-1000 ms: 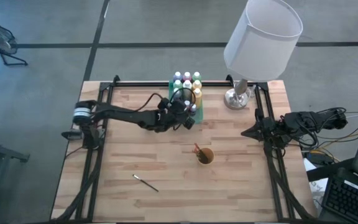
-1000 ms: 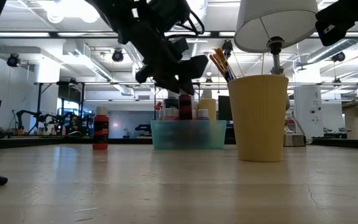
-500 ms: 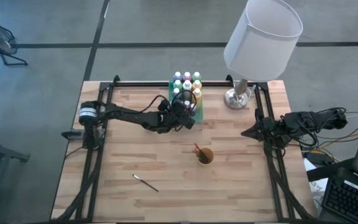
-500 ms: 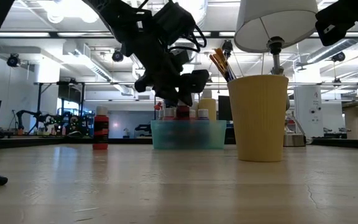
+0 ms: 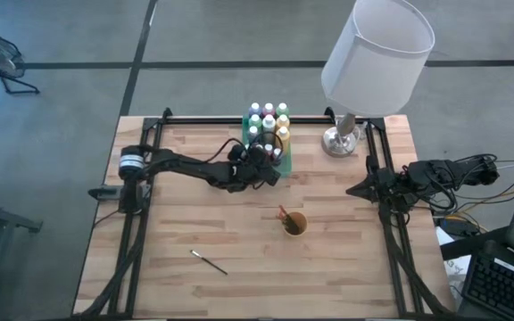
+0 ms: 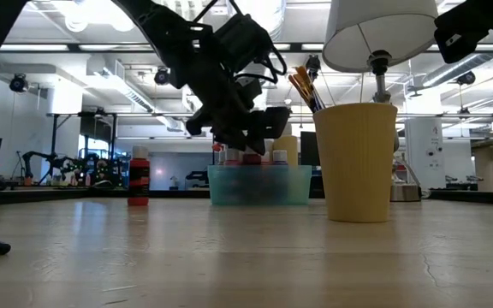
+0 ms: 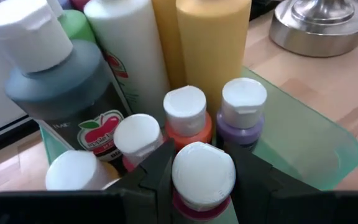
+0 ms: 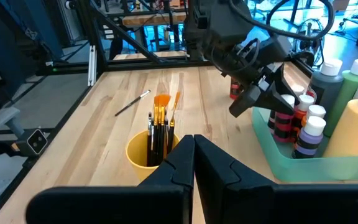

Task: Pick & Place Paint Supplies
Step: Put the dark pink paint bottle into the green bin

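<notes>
My left gripper (image 5: pixel 270 168) is shut on a small pink-red paint bottle with a white cap (image 7: pixel 202 174), at the near end of the translucent green tray (image 5: pixel 289 152). The tray holds several bottles: white, yellow, green, purple, orange. In the right wrist view the held bottle (image 8: pixel 284 119) reaches down inside the tray's wall (image 8: pixel 303 165). One red bottle (image 6: pixel 139 186) stands on the table left of the tray. A thin brush (image 5: pixel 210 262) lies flat near the table's near edge. My right gripper (image 5: pixel 364 189) waits shut at the table's right edge. My left gripper pinches the bottle just below its white cap (image 7: pixel 201 205), one finger (image 7: pixel 157 171) on either side. The fingers come from above, slanting from the table's left. The bottle stays upright, its lower part among the other bottles in the tray; whether it rests on the tray's floor is hidden.
An orange-yellow cup (image 5: pixel 294 224) holding several brushes (image 8: pixel 160 124) stands near the table's middle. A lamp with a white shade (image 5: pixel 377 53) has its metal base (image 5: pixel 341 140) right of the tray. Bare wood lies across the near half of the table.
My left gripper has moved down, lowering the held bottle from over the tray's near end into the tray among the other bottles. It has stayed shut on the bottle.
</notes>
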### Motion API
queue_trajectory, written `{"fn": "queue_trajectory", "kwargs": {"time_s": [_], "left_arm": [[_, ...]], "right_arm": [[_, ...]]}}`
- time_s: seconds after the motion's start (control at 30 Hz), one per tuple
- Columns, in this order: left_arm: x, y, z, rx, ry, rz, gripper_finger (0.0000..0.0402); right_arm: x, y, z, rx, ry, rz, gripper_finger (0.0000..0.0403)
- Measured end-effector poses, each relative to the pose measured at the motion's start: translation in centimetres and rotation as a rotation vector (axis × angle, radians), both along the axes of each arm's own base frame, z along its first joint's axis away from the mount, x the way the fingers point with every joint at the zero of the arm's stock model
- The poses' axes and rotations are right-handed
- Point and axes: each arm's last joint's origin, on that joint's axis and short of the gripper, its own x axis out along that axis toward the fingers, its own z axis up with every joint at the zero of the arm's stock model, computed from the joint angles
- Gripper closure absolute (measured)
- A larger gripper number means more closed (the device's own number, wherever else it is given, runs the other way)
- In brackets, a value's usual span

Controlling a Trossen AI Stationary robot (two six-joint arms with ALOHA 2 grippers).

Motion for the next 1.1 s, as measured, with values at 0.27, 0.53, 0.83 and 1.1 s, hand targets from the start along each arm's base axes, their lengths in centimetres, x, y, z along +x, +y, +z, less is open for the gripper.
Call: {"fn": "queue_trajectory", "kwargs": {"time_s": [0.27,0.53,0.83,1.1], "left_arm": [[0.18,0.21,-0.84,-0.008,0.012,0.005,0.0278],[0.21,0.33,-0.86,-0.003,0.021,-0.001,0.0259],[0.25,0.52,-0.56,0.028,0.039,-0.019,0.0229],[0.26,0.51,-0.14,0.046,0.041,-0.033,0.0219]], "right_arm": [[0.0,0.0,0.01,0.0,0.0,0.0,0.0394],[0.0,0.0,0.01,0.0,0.0,0.0,0.0394],[0.0,0.0,0.0,0.0,0.0,0.0,0.0394],[0.0,0.0,0.0,0.0,0.0,0.0,0.0394]]}}
